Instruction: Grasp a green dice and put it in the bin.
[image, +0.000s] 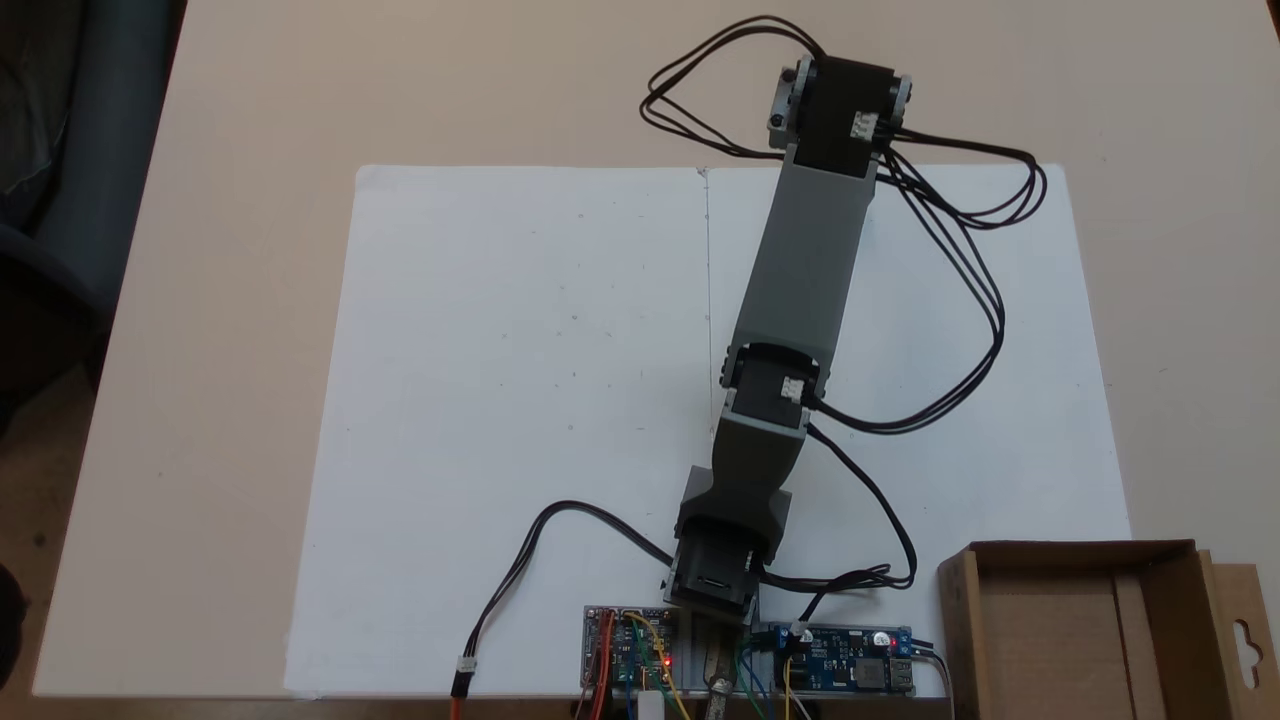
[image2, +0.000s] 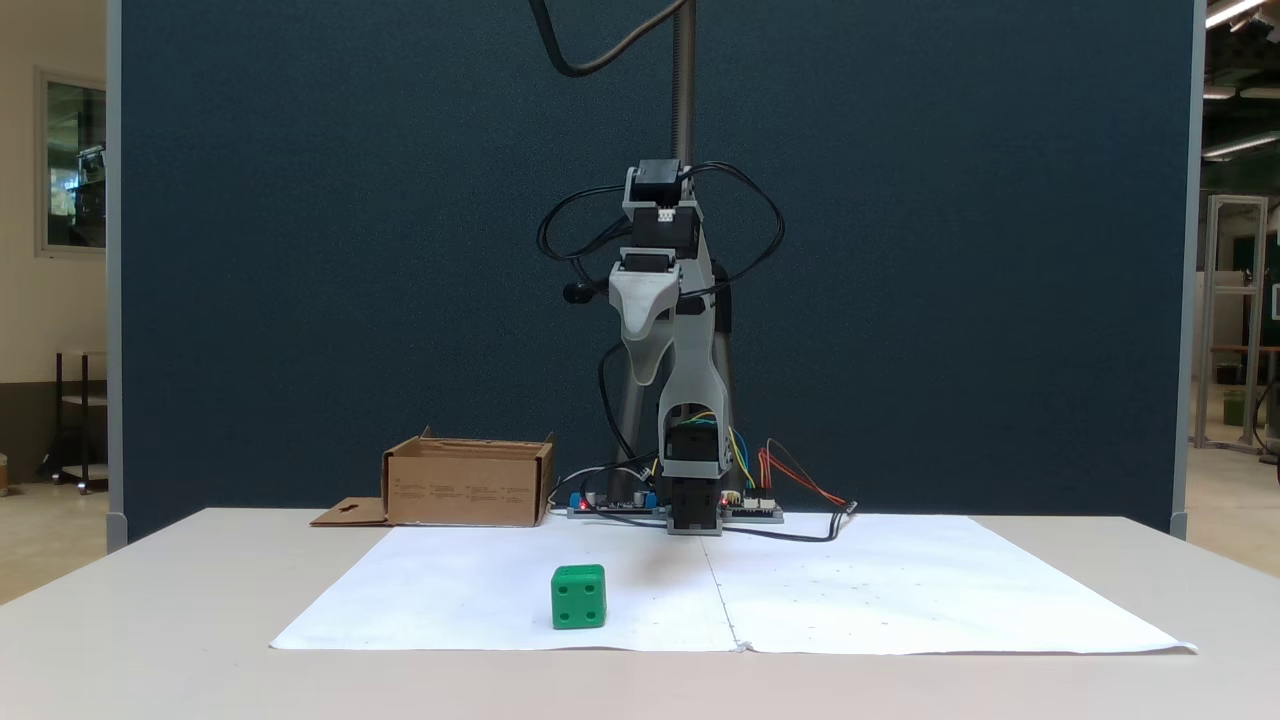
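I see the green dice (image2: 578, 597) on the white paper (image2: 480, 590), near its front edge, well apart from the bin (image2: 468, 486). It looks light, rigid and slick; I'd pinch opposite flat faces. I cannot tell whether the hand (image2: 645, 365) is clenched.

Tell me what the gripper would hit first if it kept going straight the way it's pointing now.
Probably the white paper sheet. In a fixed view the gripper points down, and the green dice sits left of that line, seemingly nearer the camera, though depth is hard to judge.
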